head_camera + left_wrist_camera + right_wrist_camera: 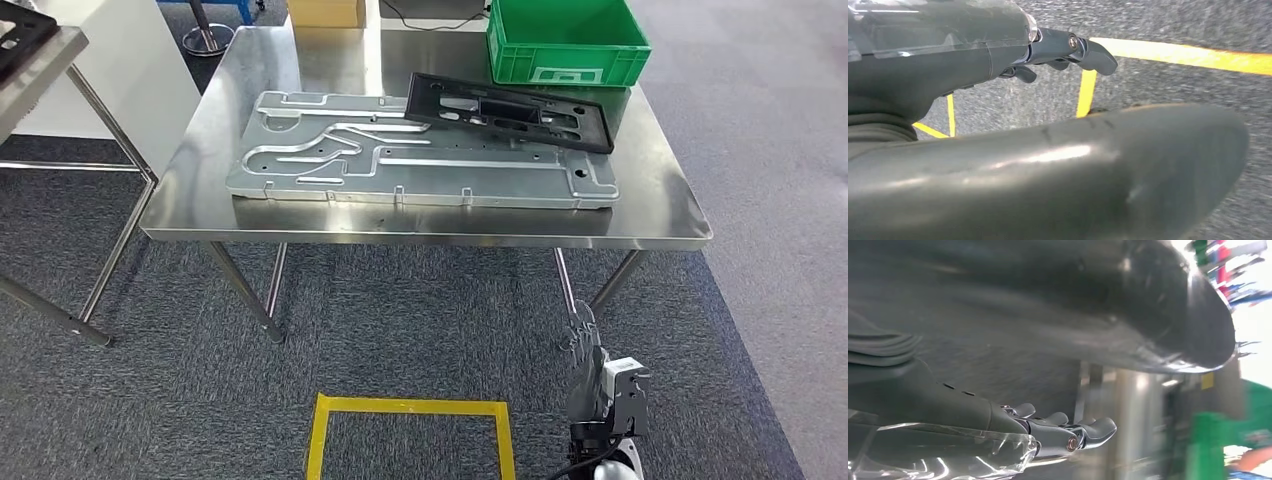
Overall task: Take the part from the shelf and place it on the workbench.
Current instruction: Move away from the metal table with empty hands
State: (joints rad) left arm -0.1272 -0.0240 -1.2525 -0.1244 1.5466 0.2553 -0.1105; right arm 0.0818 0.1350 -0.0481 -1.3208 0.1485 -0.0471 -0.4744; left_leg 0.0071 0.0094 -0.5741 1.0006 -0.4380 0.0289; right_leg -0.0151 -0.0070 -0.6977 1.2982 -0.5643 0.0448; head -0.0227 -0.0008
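Head view gives you the black rectangular plastic frame (pixel 510 112) lying across the embossed silver metal plate (pixel 400 160) on the steel workbench (pixel 655 215); placing looks done. Both your hands are empty with fingers apart, right hand (pixel 592 362) pointing level forward, left hand (pixel 1058 50) over grey carpet.

Head camera looks down from high at the bench (pixel 640 215) and carpet; both wrist cameras sit close behind the hands, the left sharing the yellow floor tape (pixel 412 406).

A: Green crate (pixel 566 40)?
B: Far right corner of the steel desk.
A: Yellow tape square (pixel 411 437)?
B: On grey carpet, left of that crate, beyond the desk's front edge.
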